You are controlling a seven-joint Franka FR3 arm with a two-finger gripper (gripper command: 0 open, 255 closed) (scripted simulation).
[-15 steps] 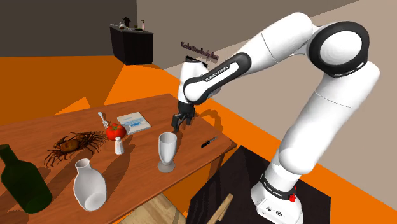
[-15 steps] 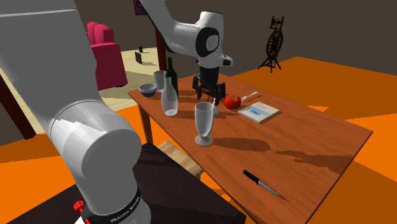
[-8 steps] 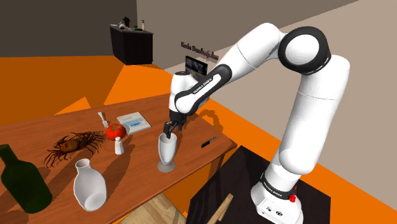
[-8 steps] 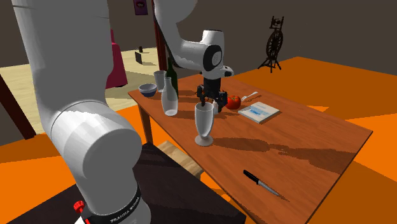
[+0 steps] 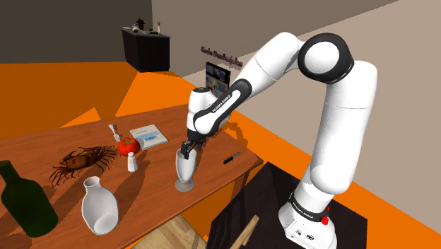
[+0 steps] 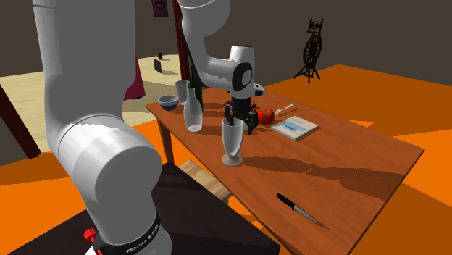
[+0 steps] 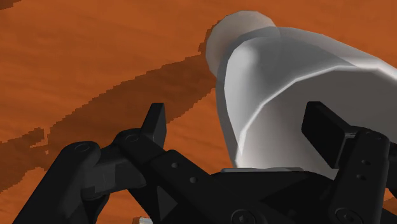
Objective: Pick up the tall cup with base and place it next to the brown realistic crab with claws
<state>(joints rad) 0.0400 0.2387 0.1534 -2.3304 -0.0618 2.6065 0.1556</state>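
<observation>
CHANGE: gripper (image 5: 186, 150) has come down over the tall cup (image 5: 185, 170), fingers (image 7: 156, 124) spread astride one side of its rim, nothing clamped | MEANING: grasp looks next, lift not begun | CUP: upright on table (image 5: 219, 145), crab (image 5: 81, 159) at its nine o'clock in shoulder view, well apart | COUNT: one tall cup, one crab, one tomato (image 5: 128, 146), one vase (image 5: 98, 205), one bottle (image 5: 25, 201)

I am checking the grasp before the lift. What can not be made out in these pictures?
- Wrist view: the near part of the cup rim is covered by the body of the open gripper. Whether the finger in front of the cup touches it is unclear.
- Shoulder view: the wall lettering is too small to read.
- Shoulder view: the things on the dark cabinet are too small to name.
</observation>
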